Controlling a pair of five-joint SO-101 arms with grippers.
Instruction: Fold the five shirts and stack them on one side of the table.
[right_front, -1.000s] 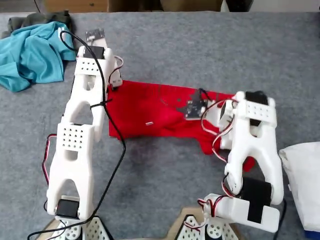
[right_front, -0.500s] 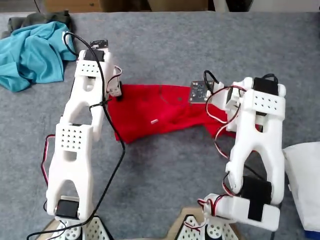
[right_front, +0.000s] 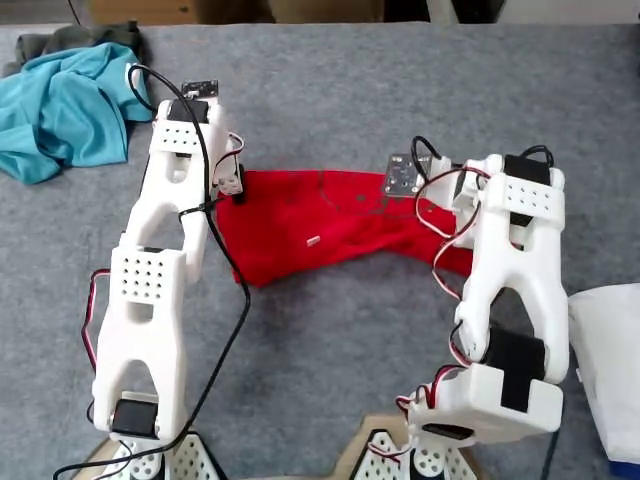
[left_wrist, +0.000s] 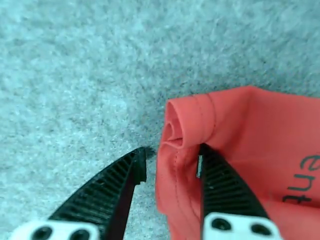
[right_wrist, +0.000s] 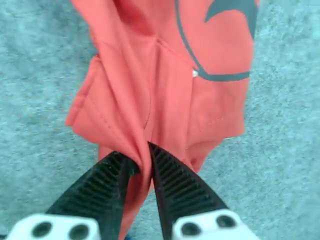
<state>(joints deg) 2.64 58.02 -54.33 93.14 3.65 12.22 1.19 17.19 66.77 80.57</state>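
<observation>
- Red cloth, the red shirt (right_front: 310, 225), is seen lying near the middle of the grey table (right_front: 340, 90), stretched crosswise between the two arms. It is bunched and uneven, and no neat fold can be made out.
- The right gripper (right_wrist: 141, 154) is clenched on a pinched ridge of the red shirt at one end, and the cloth is drawn up between its two fingers.
- The left gripper (left_wrist: 172, 154) is held at the opposite end with its jaws parted. One finger lies over the cloth and the other over bare table, so the rolled hem between them is not grasped.
- A teal shirt (right_front: 60, 100) is left crumpled at the far left corner, touching a darker garment (right_front: 75, 38) heaped behind it. Neither has been folded.
- White cloth (right_front: 608, 345) is seen at the right edge of the table. Whether it is a finished, folded shirt cannot be told, as it is cut off by the frame.
- The task is judged to be at an early stage. At most one shirt may be done, the red shirt is in hand, at least two garments are untouched, and a fifth cannot be accounted for.
- It is judged that the hem would have to be gripped by the left gripper before the red shirt could be folded evenly and stacked at one side.
</observation>
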